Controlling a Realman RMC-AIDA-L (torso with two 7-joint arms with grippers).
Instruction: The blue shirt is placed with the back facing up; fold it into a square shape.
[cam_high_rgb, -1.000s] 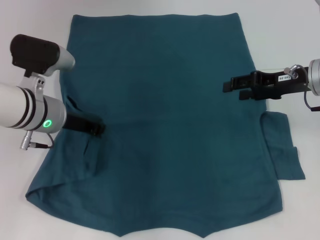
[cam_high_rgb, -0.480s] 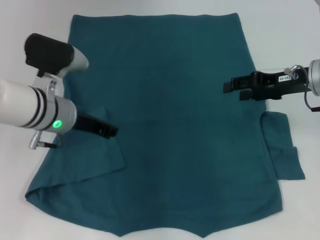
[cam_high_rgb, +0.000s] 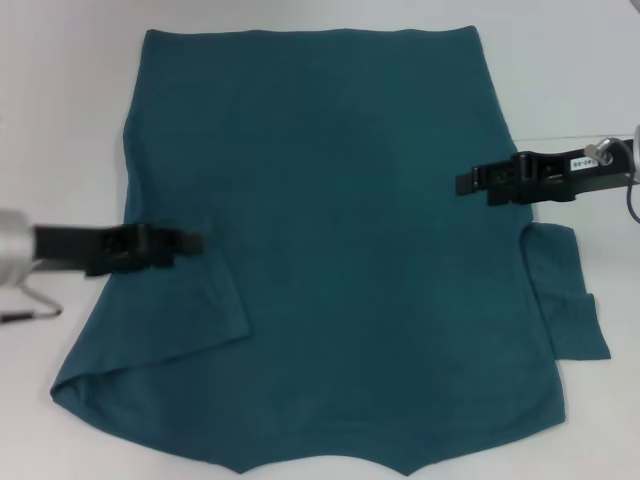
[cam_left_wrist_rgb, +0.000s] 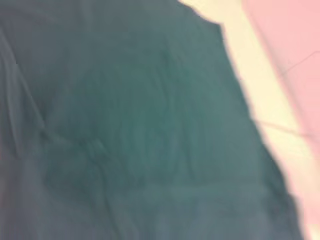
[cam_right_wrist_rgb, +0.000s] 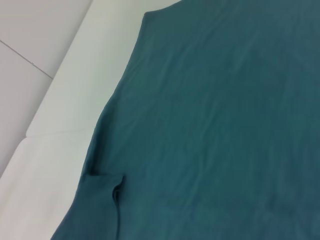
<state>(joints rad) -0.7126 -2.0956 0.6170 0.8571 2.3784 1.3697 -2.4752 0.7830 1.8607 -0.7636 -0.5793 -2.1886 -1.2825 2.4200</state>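
On the white table (cam_high_rgb: 60, 120) the shirt (cam_high_rgb: 330, 200) lies flat, back up, its left sleeve folded in over the body and its right sleeve sticking out. The left claw (cam_high_rgb: 190, 241) is over the left side, above that sleeve. The right claw (cam_high_rgb: 462, 184) is over the right edge. I cannot tell how wide either claw is

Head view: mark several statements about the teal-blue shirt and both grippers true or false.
1. The dark teal-blue cotton shirt lies spread on the white table. True.
2. The sleeve on the robot's left side is folded onto the shirt body. True.
3. The right-side sleeve is folded in too. False; it lies outward on the table.
4. The right gripper is over bare table. False; it is over the shirt's right edge.
5. The left gripper is near the folded sleeve. True.
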